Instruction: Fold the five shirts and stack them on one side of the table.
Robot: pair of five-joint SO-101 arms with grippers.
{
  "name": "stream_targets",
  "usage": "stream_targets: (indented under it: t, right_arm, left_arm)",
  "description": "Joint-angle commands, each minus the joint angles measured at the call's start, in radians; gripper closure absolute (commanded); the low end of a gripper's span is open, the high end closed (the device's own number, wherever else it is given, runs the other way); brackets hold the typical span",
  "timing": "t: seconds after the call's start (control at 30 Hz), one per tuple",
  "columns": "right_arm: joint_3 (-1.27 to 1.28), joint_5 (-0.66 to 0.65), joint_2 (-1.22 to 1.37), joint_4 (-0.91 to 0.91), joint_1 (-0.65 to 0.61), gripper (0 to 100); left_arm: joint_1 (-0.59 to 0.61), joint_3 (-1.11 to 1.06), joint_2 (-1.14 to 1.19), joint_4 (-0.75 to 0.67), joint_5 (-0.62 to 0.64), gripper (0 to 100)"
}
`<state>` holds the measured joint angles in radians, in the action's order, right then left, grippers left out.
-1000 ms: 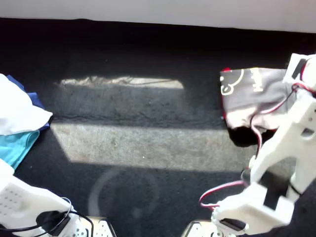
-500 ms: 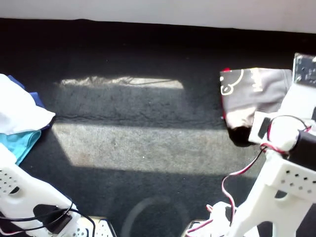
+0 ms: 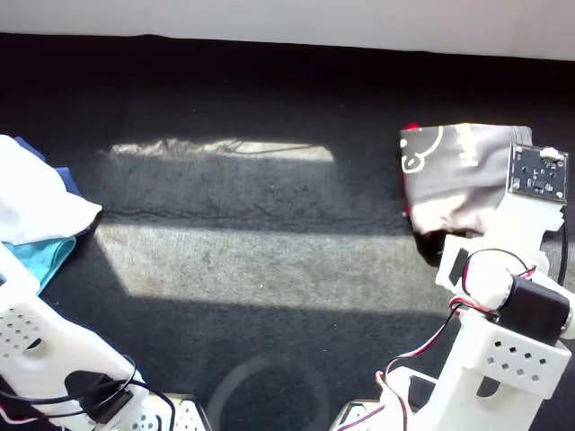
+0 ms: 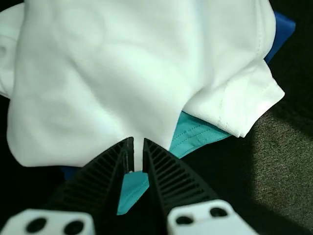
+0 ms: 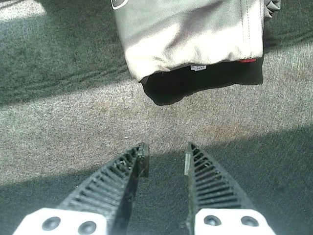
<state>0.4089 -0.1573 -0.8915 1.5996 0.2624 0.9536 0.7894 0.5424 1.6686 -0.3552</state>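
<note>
Left arm (image 3: 40, 346) low at the near left, left gripper (image 4: 137, 143) jaws nearly closed, right gripper (image 5: 166, 149) jaws parted

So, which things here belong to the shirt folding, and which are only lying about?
For the job:
crumpled white shirt
teal shirt under it
dark blue shirt in the same pile
folded grey shirt with cartoon print

Only lying about:
dark felt table cover

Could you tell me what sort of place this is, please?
Probably a robot workbench for folding laundry: a table under dark felt-like cloth, white robot arms at its near edge, a folded grey shirt at one side and loose shirts at the other.
</note>
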Motion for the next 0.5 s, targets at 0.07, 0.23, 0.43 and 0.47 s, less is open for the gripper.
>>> stream_targets:
  t: [0.07,0.23,0.43,0.47]
  right_arm:
    - [0.007,0.000,-0.018,-0.013,-0.008,87.0]
    - [0.007,0.000,-0.018,-0.013,-0.008,87.0]
    - [0.007,0.000,-0.016,-0.016,-0.008,87.0]
    - [0.007,0.000,-0.016,-0.015,-0.008,87.0]
  left_arm:
    - [0.117,0.038,-0.097,0.026,-0.005,77]
    - [0.194,0.033,-0.048,-0.092,-0.008,76]
    - [0.199,0.038,0.059,-0.123,-0.043,76]
    - [0.199,0.038,0.073,-0.143,-0.043,76]
